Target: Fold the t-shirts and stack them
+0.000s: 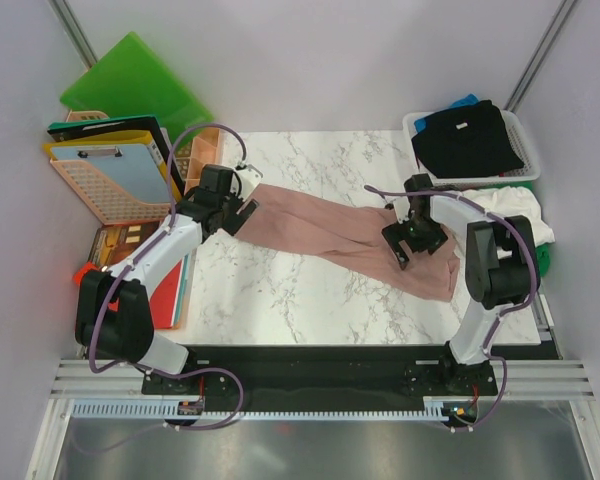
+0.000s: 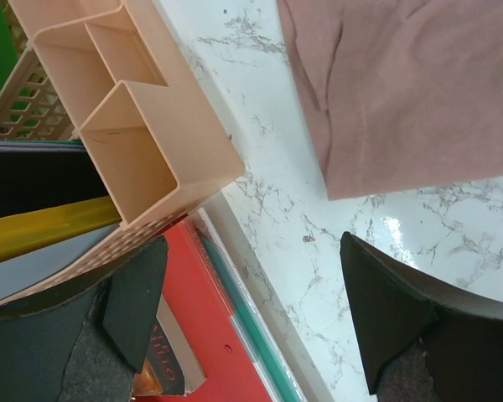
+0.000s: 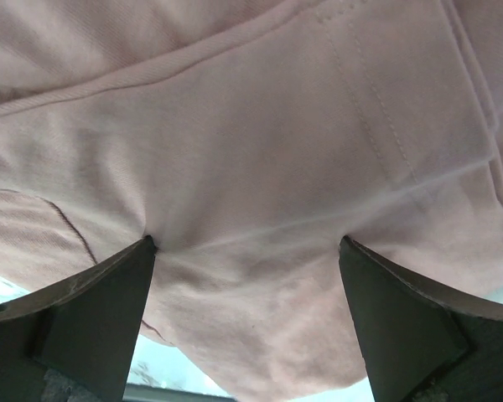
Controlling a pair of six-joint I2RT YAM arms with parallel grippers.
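Lying slack across the middle of the marble table [image 1: 280, 290], the dusty pink t-shirt [image 1: 320, 232] runs as a long rumpled band from left of centre to the right side of the overhead view. It looks light, soft and limp, so it will likely sag and bunch wherever it is unsupported. A hem corner or shoulder seam, pinched through both layers, seems the surest hold, and the smooth marble should let it slide. The left gripper [image 1: 242, 213] stands just off the shirt's left end with jaws wide and nothing between them; in its wrist view the straight hem lies ahead of the fingers, apart from them. The right gripper [image 1: 418, 245] sits on the shirt's right part, jaws spread wide, fingertips [image 3: 147, 247] pressing into the cloth near a stitched seam but clamping nothing. At the upper right a black t-shirt [image 1: 470, 140] fills a white basket [image 1: 525, 135], with blue cloth [image 1: 465, 101] behind it and a white t-shirt [image 1: 515, 205] below. At the left, a peach organiser [image 2: 142, 134] stands close to the left gripper and is the likeliest thing to snag; a red folder [image 2: 226, 335] and green folder [image 1: 130, 85] lie farther out.
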